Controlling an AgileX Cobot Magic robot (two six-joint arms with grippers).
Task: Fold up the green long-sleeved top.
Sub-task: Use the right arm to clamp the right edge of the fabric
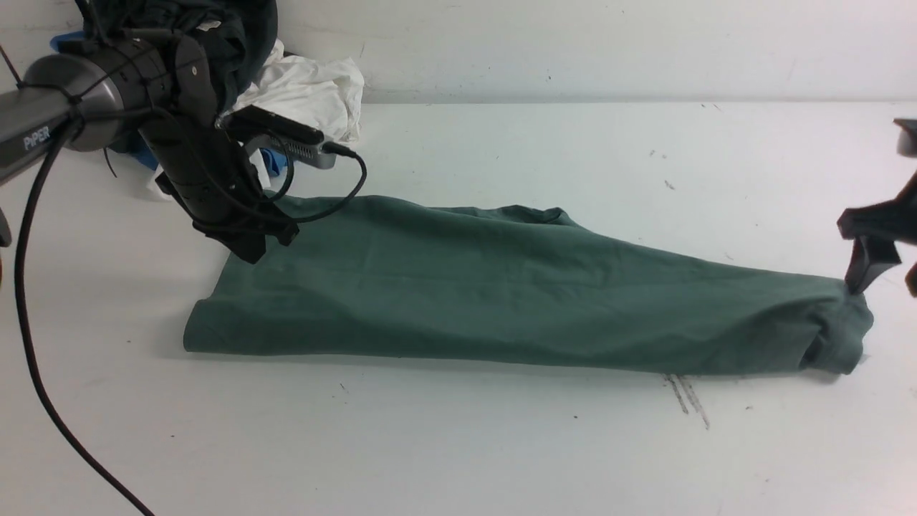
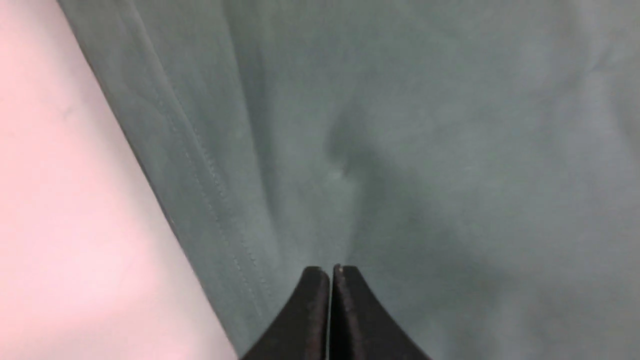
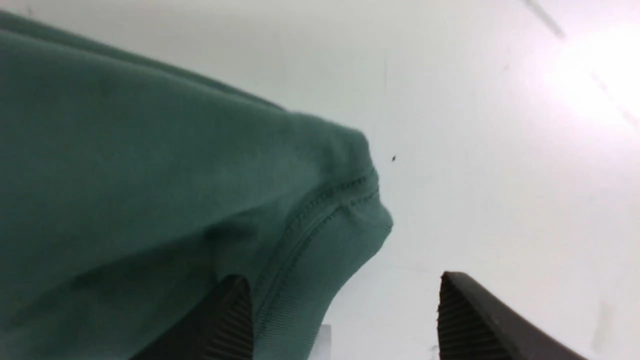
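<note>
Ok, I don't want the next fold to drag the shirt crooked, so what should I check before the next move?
1. Right tool open, green top not clamped in it: ok.
2. Left tool shut: ok. Whether it is pinching cloth: no.
3. Top lies as one long strip on the table: ok.
4. Right end flat: not ok, it is bunched.
5. Heap of other garments apart from the top: cannot tell, the left arm hides the gap.
</note>
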